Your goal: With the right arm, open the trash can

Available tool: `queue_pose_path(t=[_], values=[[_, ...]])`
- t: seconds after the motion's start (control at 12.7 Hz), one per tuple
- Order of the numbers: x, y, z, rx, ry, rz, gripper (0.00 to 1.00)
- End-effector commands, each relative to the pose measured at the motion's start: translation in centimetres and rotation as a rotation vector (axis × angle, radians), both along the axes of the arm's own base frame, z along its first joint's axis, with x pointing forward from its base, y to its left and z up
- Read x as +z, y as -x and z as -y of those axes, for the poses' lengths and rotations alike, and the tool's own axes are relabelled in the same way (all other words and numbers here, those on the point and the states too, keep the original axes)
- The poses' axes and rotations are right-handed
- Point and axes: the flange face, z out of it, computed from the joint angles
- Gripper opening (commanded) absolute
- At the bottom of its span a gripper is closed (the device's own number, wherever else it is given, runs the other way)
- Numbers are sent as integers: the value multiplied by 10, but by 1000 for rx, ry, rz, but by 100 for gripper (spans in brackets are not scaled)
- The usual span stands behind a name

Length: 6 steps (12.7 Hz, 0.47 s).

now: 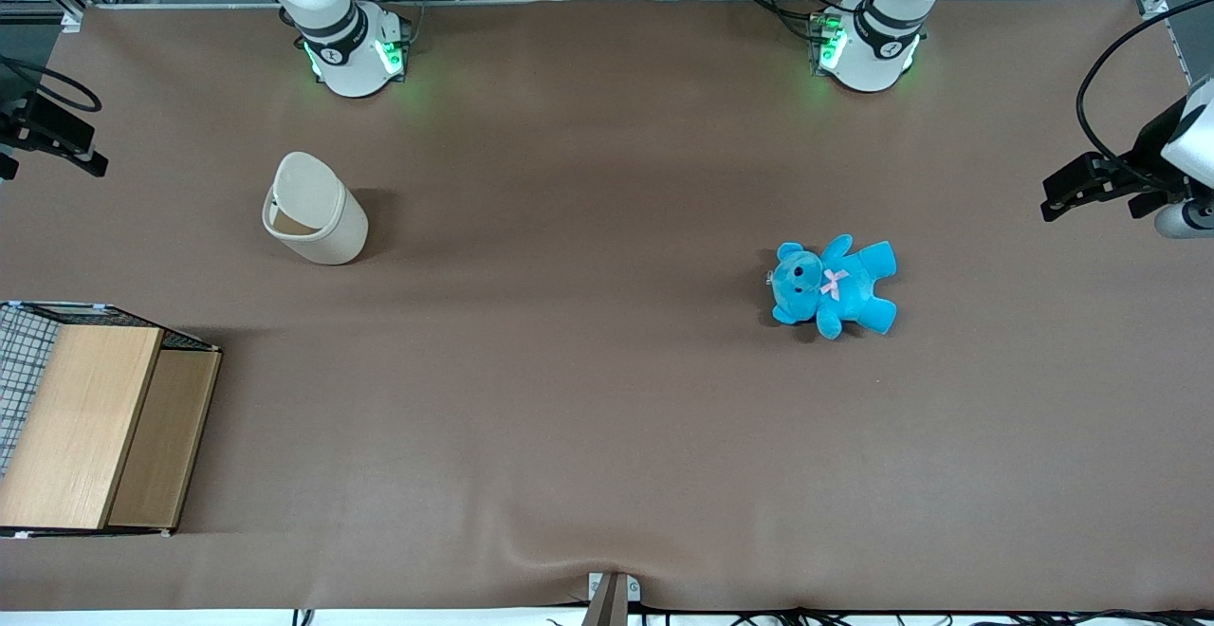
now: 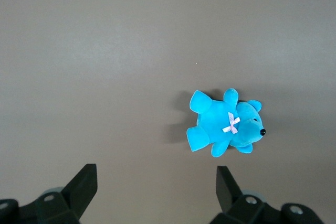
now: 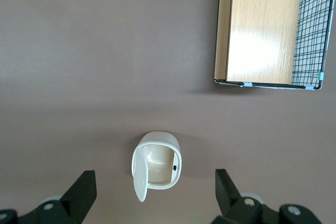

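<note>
The trash can (image 1: 316,210) stands on the brown bench (image 1: 588,398) toward the working arm's end, near that arm's base (image 1: 353,52) and farther from the front camera than the wire crate with the wooden top (image 1: 90,417). Its lid (image 3: 139,173) is swung up on its hinge and stands on edge beside the mouth, so the hollow interior (image 3: 157,163) is exposed; judged from this, the opening appears already achieved. The right arm's end effector (image 3: 155,200) hangs high above the can, its two fingers spread wide apart with nothing between them. The height gives the wrist camera a clear downward look into the can and keeps the fingers off the raised lid. A blue teddy bear (image 1: 832,285) lies on its back well apart, toward the parked arm's end, where it cannot interfere with the lid's swing.
</note>
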Motion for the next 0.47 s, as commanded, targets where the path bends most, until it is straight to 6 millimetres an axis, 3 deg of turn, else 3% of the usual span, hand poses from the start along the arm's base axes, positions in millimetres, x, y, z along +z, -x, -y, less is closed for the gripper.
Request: queue_pose_path(t=[0.0, 0.39], values=[[1, 2, 3, -12, 12, 4, 100], [2, 3, 5, -21, 11, 1, 100]])
